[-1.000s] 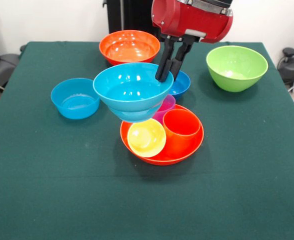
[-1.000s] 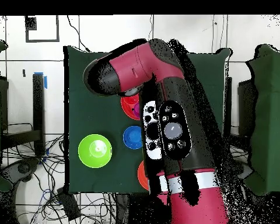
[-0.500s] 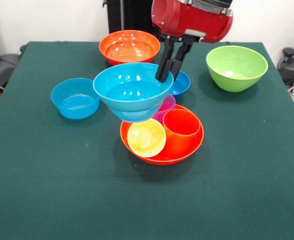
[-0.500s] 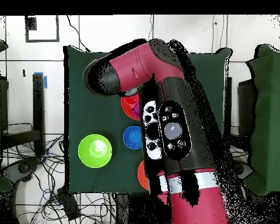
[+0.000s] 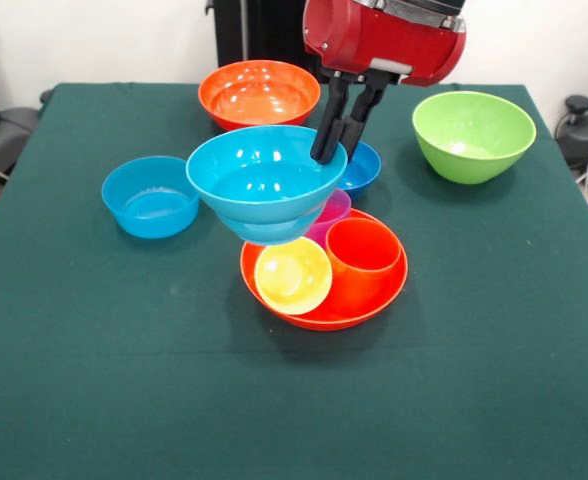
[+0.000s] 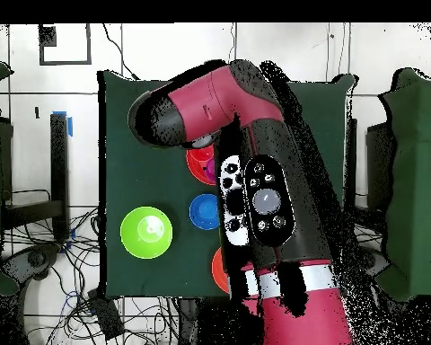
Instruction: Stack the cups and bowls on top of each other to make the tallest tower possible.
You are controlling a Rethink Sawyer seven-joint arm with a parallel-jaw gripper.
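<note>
My gripper (image 5: pixel 329 150) is shut on the far right rim of a light blue bowl (image 5: pixel 259 180), holding it up over the left part of a large orange bowl (image 5: pixel 319 312). Inside that orange bowl stand a yellow cup (image 5: pixel 293 275), an orange cup (image 5: pixel 362 255) and a purple cup (image 5: pixel 334 210), the purple one partly hidden behind the held bowl. Whether the held bowl rests on anything beneath it I cannot tell. In the overhead view the arm (image 6: pixel 255 189) covers the gripper and the held bowl.
A second light blue bowl (image 5: pixel 151 195) sits on the green table (image 5: pixel 94 380) at the left. A small dark blue bowl (image 5: pixel 364 168) lies just behind the gripper. Further back are another orange bowl (image 5: pixel 259 93) and, at the right, a lime green bowl (image 5: pixel 473 135) (image 6: pixel 146 232).
</note>
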